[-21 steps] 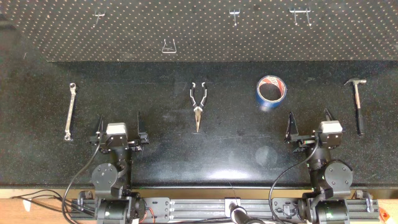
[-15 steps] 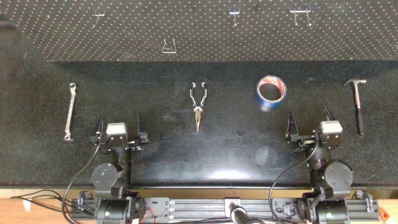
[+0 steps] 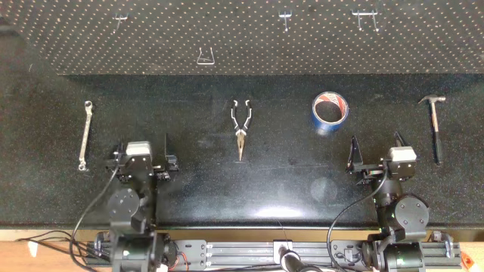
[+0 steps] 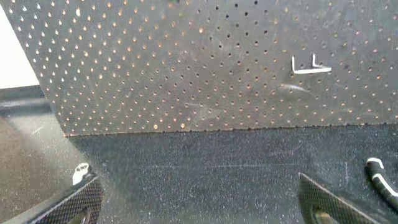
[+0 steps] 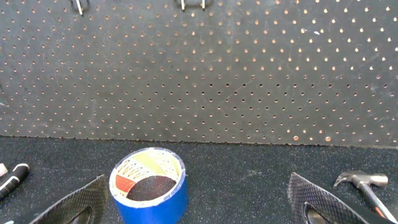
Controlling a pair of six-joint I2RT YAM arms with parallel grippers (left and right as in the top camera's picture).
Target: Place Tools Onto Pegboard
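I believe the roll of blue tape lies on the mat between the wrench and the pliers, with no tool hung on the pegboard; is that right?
Not quite. The top view shows the roll of blue tape between the pliers and the hammer, not beside the wrench. The rest holds: it lies on the mat, and no tool hangs on the pegboard.

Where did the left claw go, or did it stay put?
Yes, it moved. The left gripper shifted slightly up the top view toward the pegboard.
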